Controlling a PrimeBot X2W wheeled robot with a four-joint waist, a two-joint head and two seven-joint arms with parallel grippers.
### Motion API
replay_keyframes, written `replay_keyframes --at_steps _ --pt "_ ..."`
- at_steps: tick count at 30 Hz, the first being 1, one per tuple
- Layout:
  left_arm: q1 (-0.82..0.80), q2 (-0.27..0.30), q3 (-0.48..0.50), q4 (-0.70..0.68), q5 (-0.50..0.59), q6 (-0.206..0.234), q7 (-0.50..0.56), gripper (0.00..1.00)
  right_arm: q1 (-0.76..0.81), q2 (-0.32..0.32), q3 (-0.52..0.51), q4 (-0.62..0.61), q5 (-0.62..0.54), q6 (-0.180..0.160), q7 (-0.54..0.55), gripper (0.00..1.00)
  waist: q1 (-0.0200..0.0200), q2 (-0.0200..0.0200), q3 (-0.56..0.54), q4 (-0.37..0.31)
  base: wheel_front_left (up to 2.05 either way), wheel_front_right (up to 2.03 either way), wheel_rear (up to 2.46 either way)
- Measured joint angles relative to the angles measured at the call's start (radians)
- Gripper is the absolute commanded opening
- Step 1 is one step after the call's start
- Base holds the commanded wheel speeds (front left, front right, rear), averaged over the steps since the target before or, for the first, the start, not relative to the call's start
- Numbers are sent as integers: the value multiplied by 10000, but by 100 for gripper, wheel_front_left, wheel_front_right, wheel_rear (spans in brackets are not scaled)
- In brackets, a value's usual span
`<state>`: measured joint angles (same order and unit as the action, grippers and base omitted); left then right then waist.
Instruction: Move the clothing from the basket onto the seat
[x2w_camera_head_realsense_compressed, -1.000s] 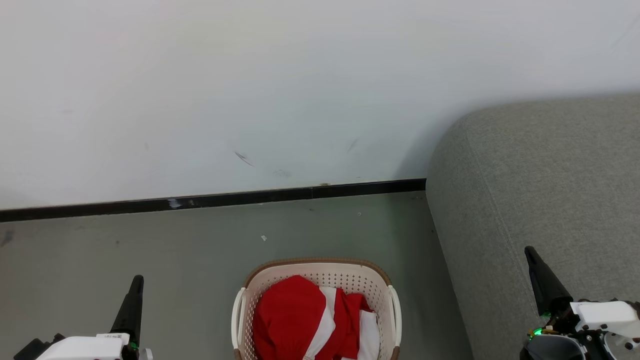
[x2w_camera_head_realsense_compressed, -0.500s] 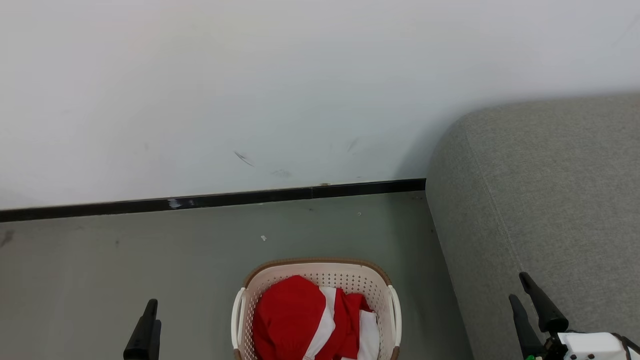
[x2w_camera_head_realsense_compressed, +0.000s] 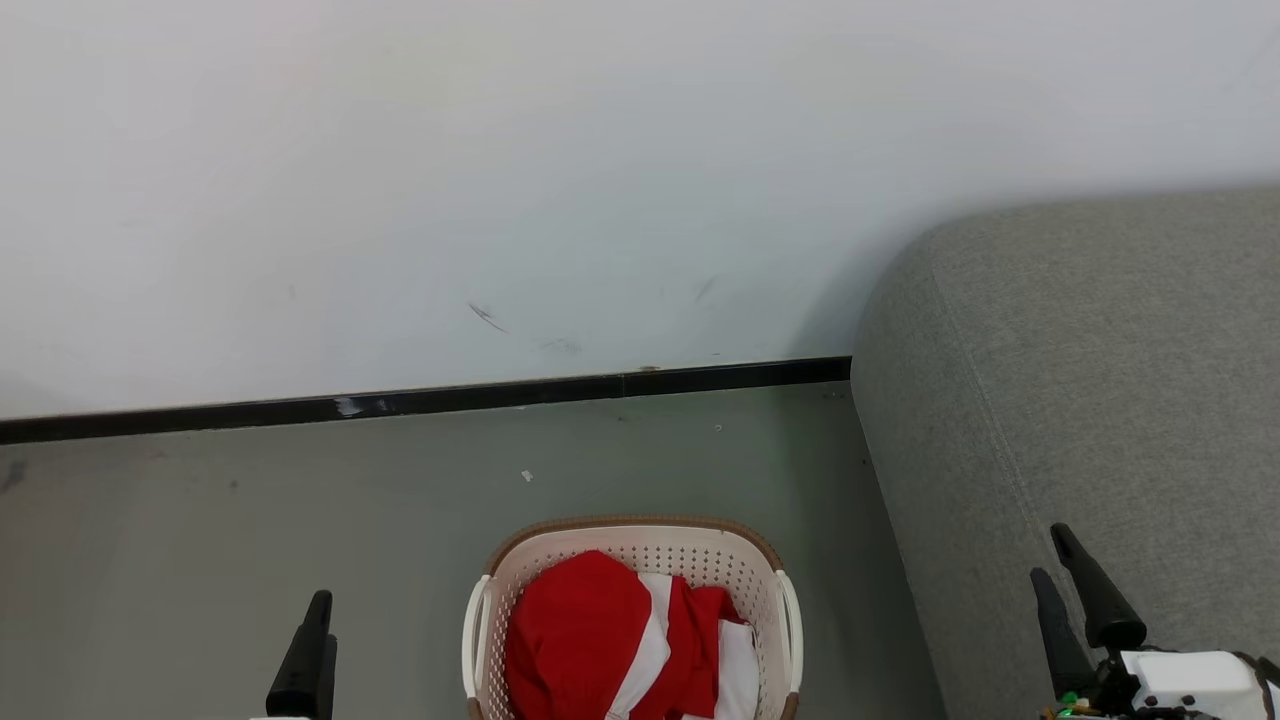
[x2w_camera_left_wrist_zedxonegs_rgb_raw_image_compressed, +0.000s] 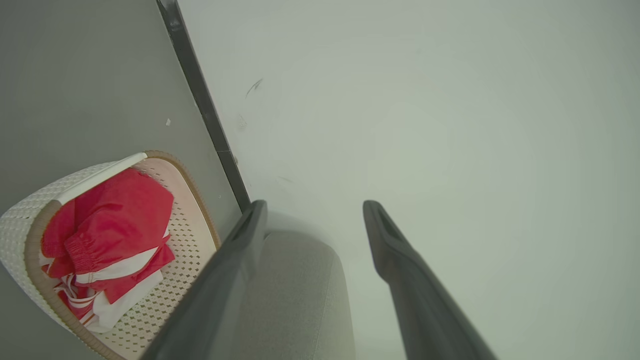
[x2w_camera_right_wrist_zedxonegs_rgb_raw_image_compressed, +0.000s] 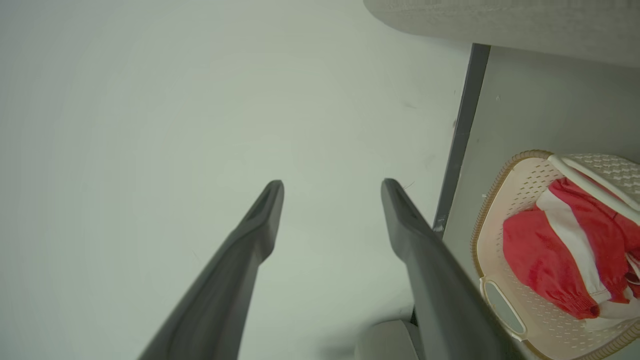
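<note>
Red-and-white clothing (x2w_camera_head_realsense_compressed: 590, 640) lies bunched in the basket (x2w_camera_head_realsense_compressed: 640, 522), which sits on the floor (x2w_camera_head_realsense_compressed: 300, 500) near the wall (x2w_camera_head_realsense_compressed: 500, 200), just left of the sofa (x2w_camera_head_realsense_compressed: 1080, 380). Left gripper (x2w_camera_left_wrist_zedxonegs_rgb_raw_image_compressed: 315, 210) has fingers apart and empty, left of the basket. Right gripper (x2w_camera_right_wrist_zedxonegs_rgb_raw_image_compressed: 332, 187) has fingers apart and empty, seen against the sofa. Neither touches the clothing.

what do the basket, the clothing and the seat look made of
Basket: likely moulded plastic, matte cream, perforated walls, brown woven-look rim. Clothing: soft, possibly synthetic fabric, red with white panels, creased. Seat: grey woven upholstery, visible weave, stitched seam.
</note>
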<state>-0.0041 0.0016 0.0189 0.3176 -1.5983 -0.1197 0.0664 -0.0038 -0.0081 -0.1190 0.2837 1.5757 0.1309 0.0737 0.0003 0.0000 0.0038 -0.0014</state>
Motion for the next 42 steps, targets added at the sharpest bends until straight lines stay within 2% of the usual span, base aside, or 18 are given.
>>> replay_keyframes --at_steps 5,18,25,31,42 --pt "-15 15 -184 -35 128 0 -188 100 11 -155 82 -198 -395 -2 -228 100 19 0 -9 2 0 0 0" --pt "-123 136 -669 -36 800 -2 -731 100 172 -631 422 -546 -1939 -2 -779 100 132 0 -87 21 0 0 0" --pt "-261 320 -1005 94 1499 -2 -1049 100 206 -800 529 -742 -3072 0 -1058 100 170 0 -156 41 0 0 0" --pt "-309 403 -1212 215 2090 -2 -1254 100 206 -940 447 -980 -4219 -2 -1283 100 165 0 -180 56 0 0 0" --pt "-453 489 -1227 307 3384 -4 -1649 100 212 -1260 627 -1453 -6472 0 -1659 100 83 0 -134 96 0 0 0"
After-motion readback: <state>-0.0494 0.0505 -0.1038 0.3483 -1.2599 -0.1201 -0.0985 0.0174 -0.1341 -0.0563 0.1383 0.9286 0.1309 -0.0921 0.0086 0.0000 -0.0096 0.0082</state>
